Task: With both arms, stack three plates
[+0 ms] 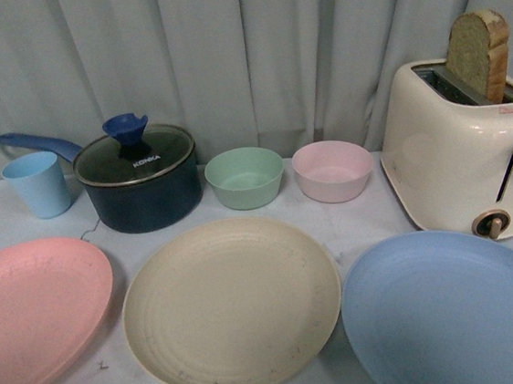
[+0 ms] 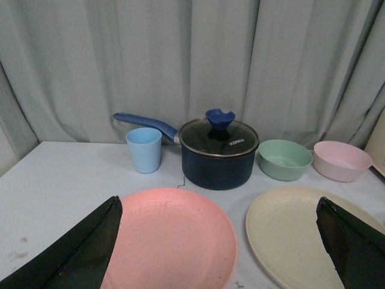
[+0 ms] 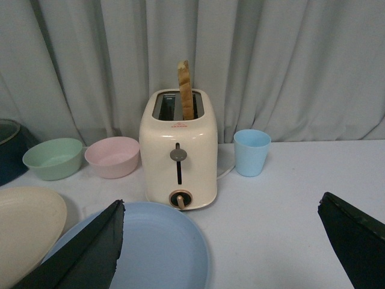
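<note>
Three plates lie side by side on the white table. The pink plate (image 1: 36,316) is at the front left, the cream-beige plate (image 1: 232,305) in the middle, the light blue plate (image 1: 457,313) at the front right. No arm shows in the front view. My left gripper (image 2: 219,241) is open and empty, above the near edges of the pink plate (image 2: 171,241) and the cream plate (image 2: 295,238). My right gripper (image 3: 219,241) is open and empty, with one finger (image 3: 84,253) over the blue plate (image 3: 153,253). The cream plate's edge (image 3: 27,232) also shows there.
Behind the plates stand a light blue cup (image 1: 38,184), a dark blue lidded pot (image 1: 140,178) with a long handle, a small green bowl (image 1: 245,177) and a small pink bowl (image 1: 332,170). A cream toaster (image 1: 464,156) holding a bread slice stands at the right, with a second blue cup (image 3: 251,152) beyond it.
</note>
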`<state>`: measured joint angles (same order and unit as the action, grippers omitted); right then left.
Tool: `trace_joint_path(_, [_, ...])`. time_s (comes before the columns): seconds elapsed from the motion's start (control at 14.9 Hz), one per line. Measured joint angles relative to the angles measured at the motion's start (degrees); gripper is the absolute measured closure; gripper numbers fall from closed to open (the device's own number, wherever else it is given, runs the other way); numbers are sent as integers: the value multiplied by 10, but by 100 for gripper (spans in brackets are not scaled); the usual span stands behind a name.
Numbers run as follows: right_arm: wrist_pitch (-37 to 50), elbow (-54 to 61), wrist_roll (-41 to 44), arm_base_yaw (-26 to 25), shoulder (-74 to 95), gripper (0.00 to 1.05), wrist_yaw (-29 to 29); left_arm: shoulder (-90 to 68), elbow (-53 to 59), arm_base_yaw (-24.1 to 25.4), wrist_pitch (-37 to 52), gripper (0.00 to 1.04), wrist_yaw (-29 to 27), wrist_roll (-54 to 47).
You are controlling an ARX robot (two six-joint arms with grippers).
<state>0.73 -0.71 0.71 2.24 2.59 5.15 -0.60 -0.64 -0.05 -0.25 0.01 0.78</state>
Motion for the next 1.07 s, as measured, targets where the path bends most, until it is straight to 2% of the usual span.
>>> trace_joint_path(0.34, [0,0,0,0,0,6,0,0,0,0,0,7,0,0])
trace_joint_path(0.4, [-1,0,0,0,0,6,0,-32,-31,-14,-90,7,-45,30])
trace_joint_path(0.47, [0,0,1,0,0,6,0,-157,-96,5,-159,7,-78,90])
trace_joint_path(0.6, [0,0,2,0,0,6,0,-306,-159,82,-21,7,-23,107])
trace_joint_path(0.8, [0,0,2,0,0,6,0,-623,-271,144,195,7,87,52])
trace_joint_path(0.94, [0,0,2,0,0,6,0,-787,-358,171,237,7,143,10])
trace_joint_path(1.07, [0,0,2,0,0,6,0,-892,-397,201,234,7,199,-59])
